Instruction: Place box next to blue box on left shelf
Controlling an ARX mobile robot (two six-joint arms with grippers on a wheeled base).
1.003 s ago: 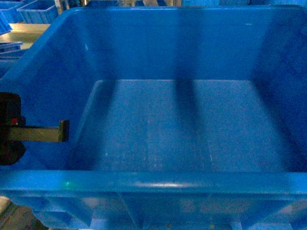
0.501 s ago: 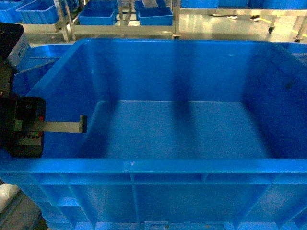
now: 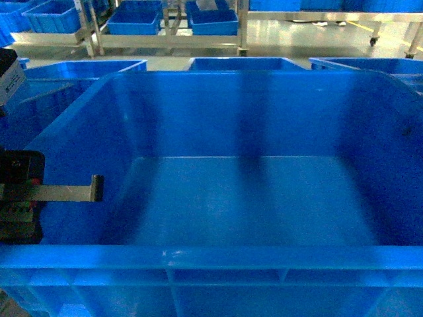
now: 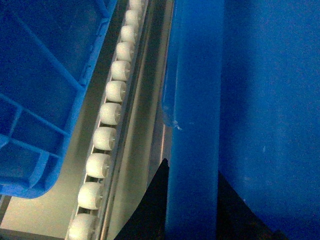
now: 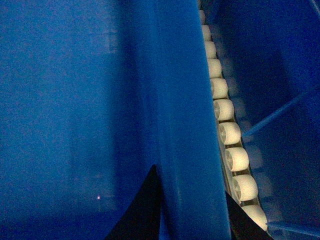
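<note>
The box (image 3: 251, 198), a large bright blue crate, fills the head view with its inside empty. My left gripper (image 3: 92, 188) is shut on its left wall, one finger inside; in the left wrist view the left gripper (image 4: 192, 200) straddles the thick rim (image 4: 192, 100). My right gripper (image 5: 192, 200) is likewise shut on the opposite rim; it is out of sight in the head view. Rows of white rollers of the left shelf (image 4: 107, 112) run right under the box, also shown as rollers (image 5: 227, 132). Another blue box (image 4: 40, 75) sits just beyond the rail on my left.
More blue crates (image 3: 241, 64) stand in a row right behind the held box, and one crate (image 5: 270, 75) lies close on the right side. Farther back a metal rack (image 3: 172, 39) carries other crates over a pale floor.
The box has sunk lower in the head view and drawn away, uncovering the row of crates behind it. My left gripper stayed clamped on the wall and moved with it.
</note>
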